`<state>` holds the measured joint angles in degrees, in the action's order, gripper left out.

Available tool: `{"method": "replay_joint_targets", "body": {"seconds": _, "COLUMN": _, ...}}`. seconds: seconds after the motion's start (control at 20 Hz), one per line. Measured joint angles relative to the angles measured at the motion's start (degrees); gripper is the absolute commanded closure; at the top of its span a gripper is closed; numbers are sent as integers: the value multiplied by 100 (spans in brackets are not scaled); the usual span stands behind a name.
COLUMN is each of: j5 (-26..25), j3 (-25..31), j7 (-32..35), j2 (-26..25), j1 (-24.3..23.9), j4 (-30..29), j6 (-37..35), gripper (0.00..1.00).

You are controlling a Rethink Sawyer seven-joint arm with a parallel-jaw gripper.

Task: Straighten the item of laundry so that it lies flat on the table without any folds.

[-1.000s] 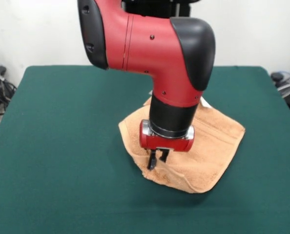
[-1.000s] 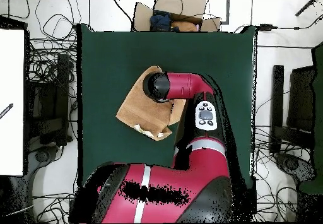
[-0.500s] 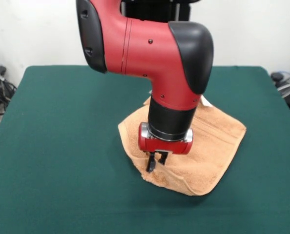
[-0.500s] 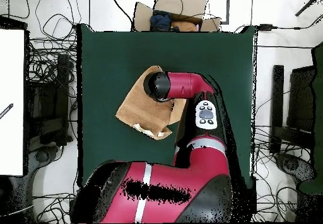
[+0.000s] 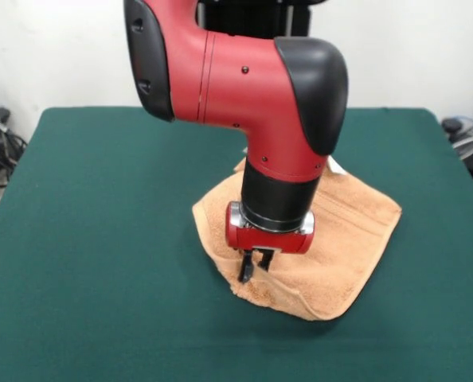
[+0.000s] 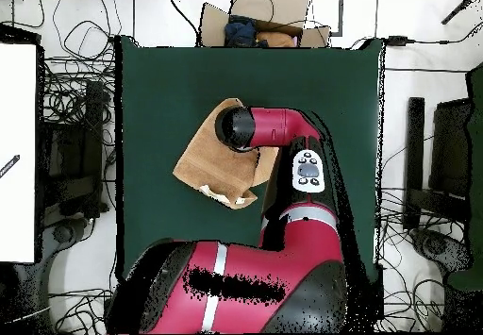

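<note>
The peach-orange towel (image 5: 332,239) lies rumpled near the middle of the green desk (image 5: 101,239), its near edge folded under with a ridge, a white tag (image 5: 334,167) at its far corner. The claw (image 5: 252,267) stands over the towel's left part, fingers narrow, tips down on the cloth.

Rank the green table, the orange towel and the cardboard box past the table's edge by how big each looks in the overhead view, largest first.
1. The table, by far the largest.
2. The towel, though the arm hides part of it.
3. The cardboard box, smaller than the towel's visible part; it may sit lower, so its true size is unsure.
</note>
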<state>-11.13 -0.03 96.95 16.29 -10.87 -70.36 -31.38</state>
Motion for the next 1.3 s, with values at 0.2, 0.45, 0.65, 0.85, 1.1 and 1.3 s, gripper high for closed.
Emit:
{"method": "replay_joint_targets", "body": {"seconds": 0.2, "j5": 0, "j3": 10, "j7": 0, "j2": 0, "j1": -9, "j4": 0, "j6": 0, "gripper": 100}}
{"method": "replay_joint_targets", "body": {"seconds": 0.45, "j5": 0, "j3": 26, "j7": 0, "j2": 0, "j1": -26, "j4": 0, "j6": 0, "gripper": 100}}
{"method": "replay_joint_targets", "body": {"seconds": 0.65, "j5": 0, "j3": 27, "j7": 0, "j2": 0, "j1": -26, "j4": 3, "j6": 0, "gripper": 100}}
{"method": "replay_joint_targets", "body": {"seconds": 0.85, "j5": 7, "j3": 38, "j7": 0, "j2": 0, "j1": -35, "j4": 3, "j6": -1, "gripper": 100}}
{"method": "replay_joint_targets", "body": {"seconds": 1.1, "j5": 105, "j3": 170, "j7": 0, "j2": 4, "j1": -130, "j4": 11, "j6": -50, "gripper": 0}}
{"method": "replay_joint_targets", "body": {"seconds": 1.3, "j5": 203, "j3": 329, "j7": 0, "j2": 4, "j1": -227, "j4": 56, "j6": -99, "gripper": 0}}
